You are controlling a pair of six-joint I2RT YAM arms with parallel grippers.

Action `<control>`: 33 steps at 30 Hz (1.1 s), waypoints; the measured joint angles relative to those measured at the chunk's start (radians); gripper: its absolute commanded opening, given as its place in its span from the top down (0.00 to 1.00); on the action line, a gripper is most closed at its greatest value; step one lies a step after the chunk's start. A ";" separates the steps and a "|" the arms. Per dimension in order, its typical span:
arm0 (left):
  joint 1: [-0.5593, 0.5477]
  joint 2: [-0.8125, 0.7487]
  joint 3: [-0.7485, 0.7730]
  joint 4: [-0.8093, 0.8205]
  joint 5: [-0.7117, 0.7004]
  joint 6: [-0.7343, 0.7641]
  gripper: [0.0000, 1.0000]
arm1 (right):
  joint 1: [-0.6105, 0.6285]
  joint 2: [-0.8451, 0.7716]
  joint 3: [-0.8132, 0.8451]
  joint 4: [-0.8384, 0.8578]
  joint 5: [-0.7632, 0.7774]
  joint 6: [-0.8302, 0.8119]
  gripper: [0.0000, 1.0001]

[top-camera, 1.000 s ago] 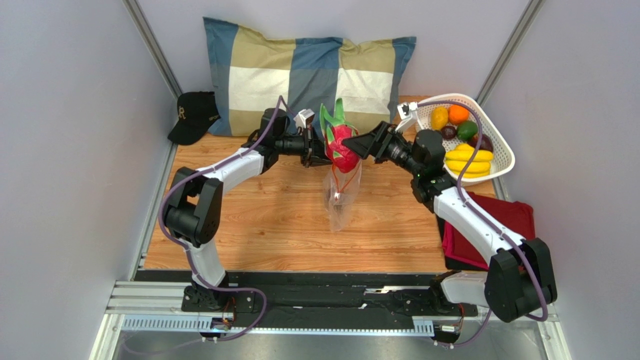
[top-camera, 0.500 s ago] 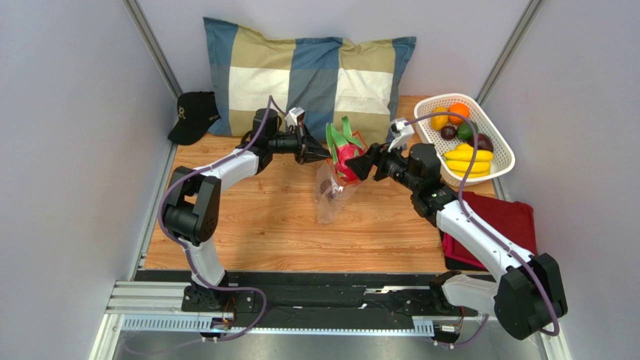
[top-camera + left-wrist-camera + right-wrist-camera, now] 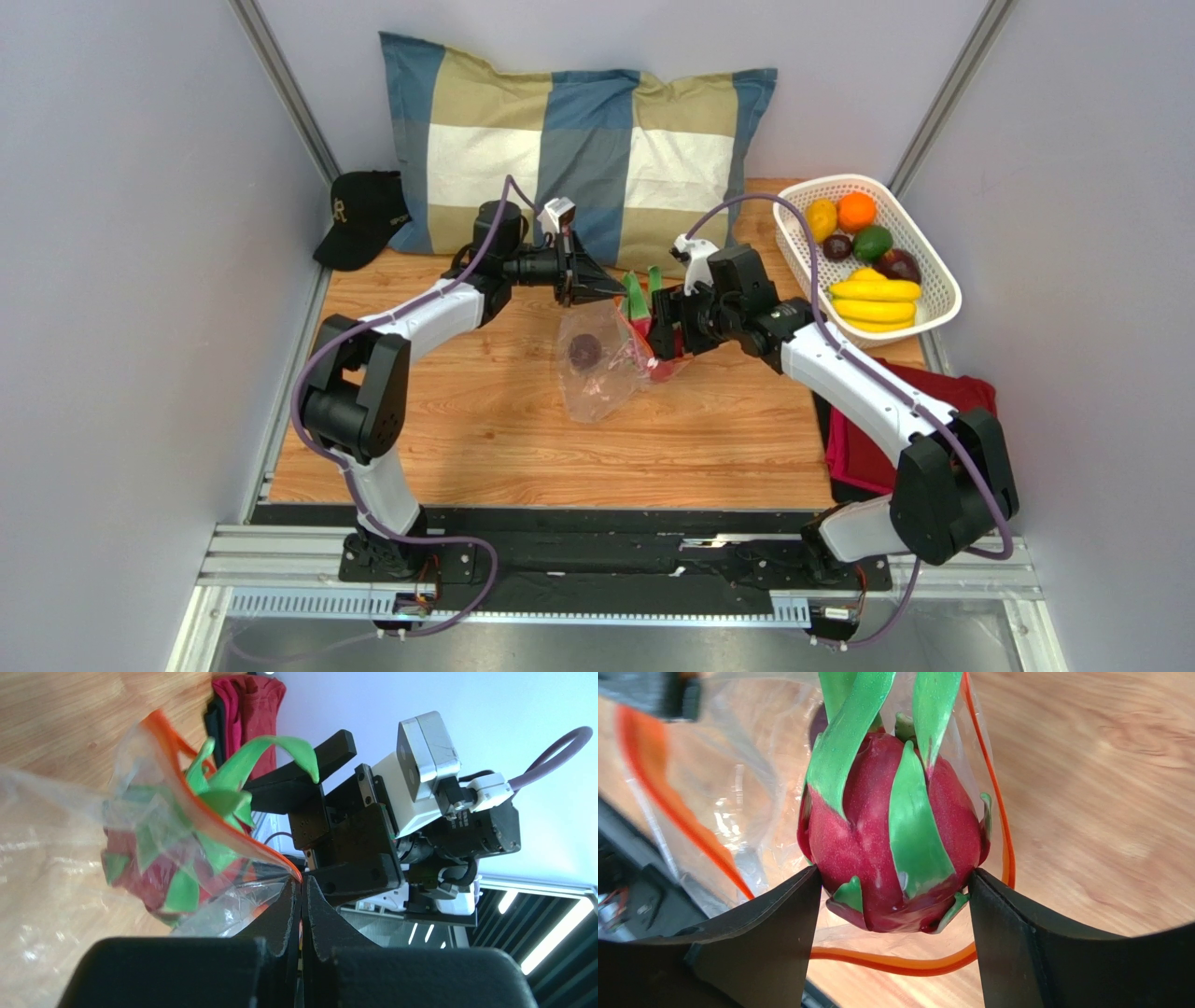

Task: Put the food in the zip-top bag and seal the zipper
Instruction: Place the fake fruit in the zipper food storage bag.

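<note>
The clear zip-top bag (image 3: 601,375) lies slanted on the wooden table, its mouth lifted. My left gripper (image 3: 601,289) is shut on the orange-red zipper (image 3: 210,815) at one corner of the mouth (image 3: 302,880). A magenta dragon fruit (image 3: 892,829) with green tips sits between the fingers of my right gripper (image 3: 896,906), which is shut on it. The fruit is pushed through the zipper loop (image 3: 906,962), partly inside the bag (image 3: 63,882). A dark purple piece (image 3: 582,350) lies inside the bag. In the top view my right gripper (image 3: 659,333) is at the bag's mouth.
A white lattice basket (image 3: 954,287) at the back right holds a banana bunch (image 3: 877,301), an orange (image 3: 856,210) and other fruits. A plaid pillow (image 3: 575,140) and a black cap (image 3: 362,213) lie at the back. A red cloth (image 3: 968,406) sits at the right edge.
My right gripper has carried the dragon fruit down and slightly to the right into the bag's mouth. The bag has swung from hanging to slanting on the table. The left gripper kept its hold.
</note>
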 measured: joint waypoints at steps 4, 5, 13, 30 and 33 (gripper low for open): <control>0.000 -0.006 0.000 -0.002 0.018 0.011 1.00 | -0.003 0.000 0.045 -0.024 -0.126 0.020 0.38; 0.001 -0.010 0.000 -0.002 0.021 0.013 1.00 | -0.003 0.000 0.061 -0.026 -0.165 0.029 0.30; 0.001 -0.074 0.000 0.023 0.075 0.022 1.00 | -0.085 -0.011 0.153 -0.039 -0.451 0.053 0.05; 0.001 -0.072 -0.004 0.065 0.058 -0.012 1.00 | -0.286 -0.181 -0.206 -0.003 -0.575 0.111 0.26; 0.001 -0.071 -0.004 0.065 0.042 -0.018 1.00 | -0.286 -0.241 -0.281 0.061 -0.543 0.128 0.34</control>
